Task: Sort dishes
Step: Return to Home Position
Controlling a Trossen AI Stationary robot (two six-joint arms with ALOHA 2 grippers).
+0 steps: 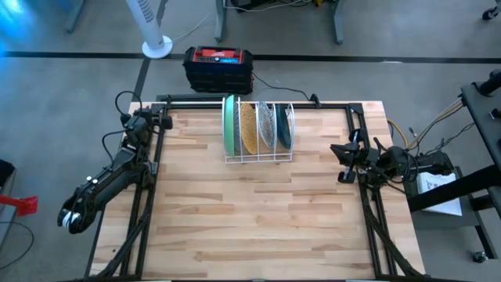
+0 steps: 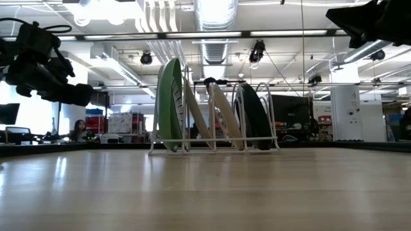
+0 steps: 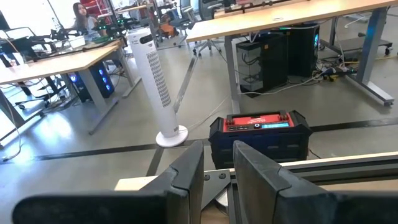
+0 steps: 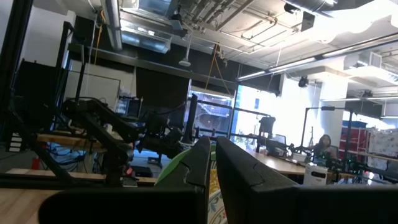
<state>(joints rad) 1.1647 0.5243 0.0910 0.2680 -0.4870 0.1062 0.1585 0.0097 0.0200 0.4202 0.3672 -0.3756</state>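
Several dishes stand on edge in a white wire rack (image 1: 258, 154) at the table's far middle. From left to right they are a light green plate (image 1: 229, 125), a mustard-yellow one (image 1: 248, 128), a white and blue patterned one (image 1: 268, 125) and a dark teal one (image 1: 286, 127). In the low view the green plate (image 2: 168, 106) and the dark plate (image 2: 255, 115) lean in the rack's slots. My left gripper (image 1: 163, 119) (image 3: 217, 165) sits at the far left corner, nearly shut, with nothing between its fingers. My right gripper (image 1: 341, 160) (image 4: 212, 162) is shut and empty at the right edge.
A red and black box (image 1: 218, 66) and a white tower fan (image 1: 153, 23) stand on the floor beyond the far edge. Black frame rails (image 1: 368, 196) run along the table's sides. Bare wooden tabletop (image 1: 258, 219) lies between the rack and the near edge.
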